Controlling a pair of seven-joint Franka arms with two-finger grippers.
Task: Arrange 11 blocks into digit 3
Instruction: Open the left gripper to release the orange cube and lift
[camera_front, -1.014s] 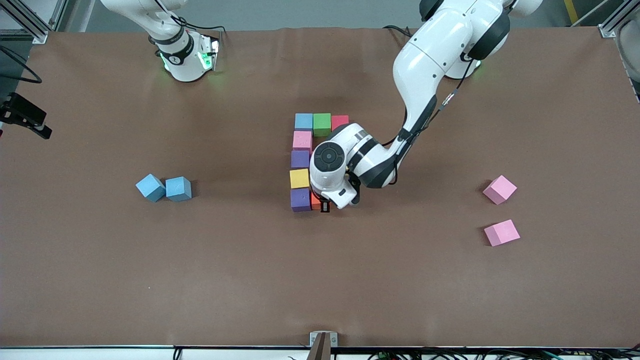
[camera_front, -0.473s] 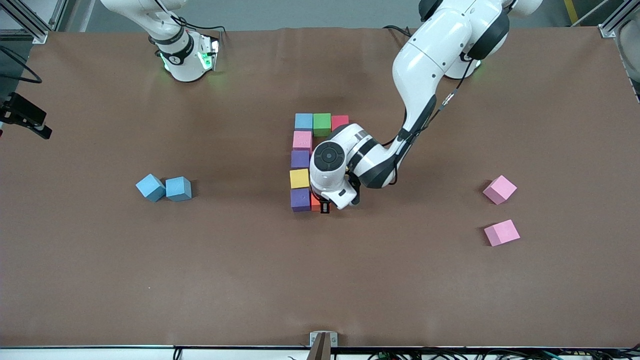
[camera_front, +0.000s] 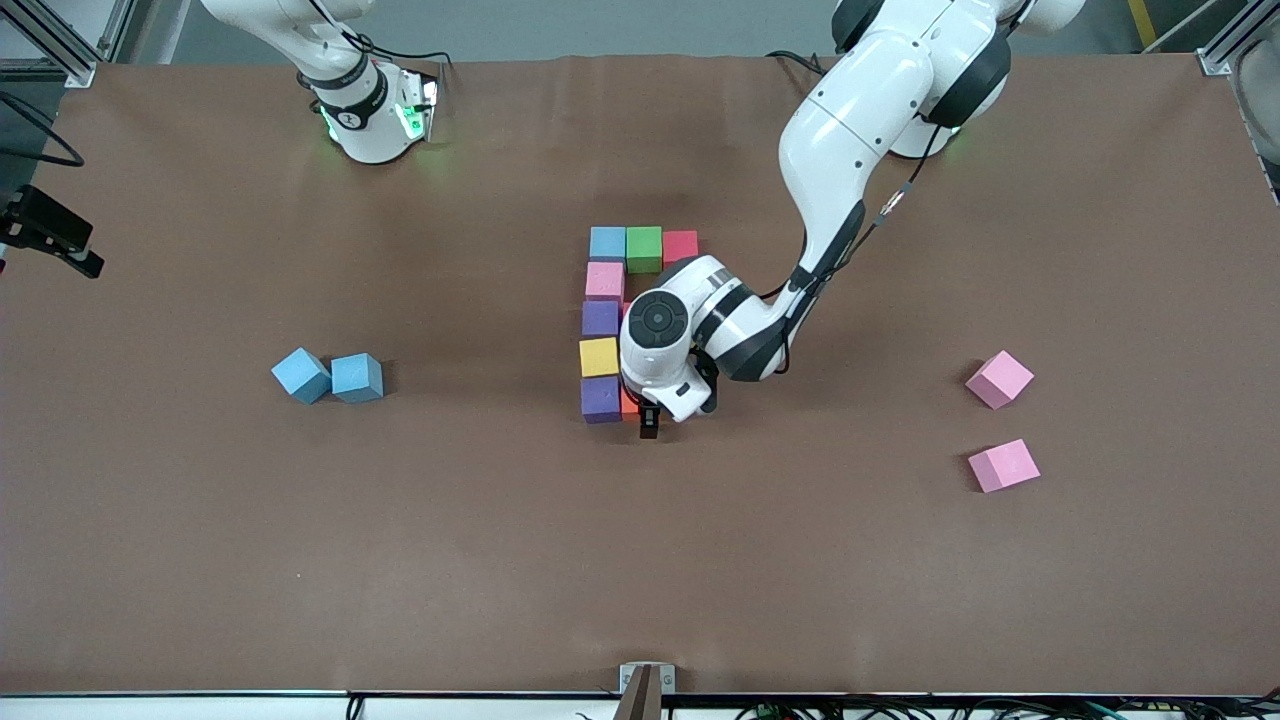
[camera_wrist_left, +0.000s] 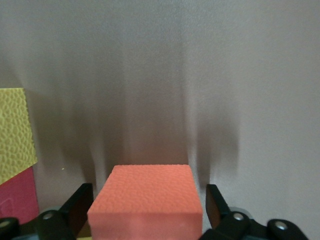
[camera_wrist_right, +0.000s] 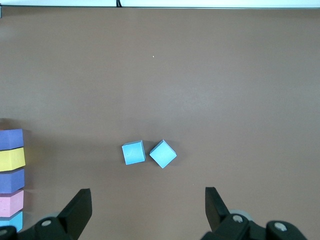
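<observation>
Left pincer (camera_wrist_left: 145, 212) has sprung open around the orange block (camera_wrist_left: 147, 200) beside the purple block (camera_front: 600, 398); right pincer (camera_wrist_right: 147, 212) waits open

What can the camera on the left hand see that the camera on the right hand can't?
Only the left wrist view shows the orange block sitting between the open left gripper fingers, not squeezed. Only the right wrist view shows the two loose blue blocks and the open right gripper, empty, up high. Both show the yellow block and the brown table.
</observation>
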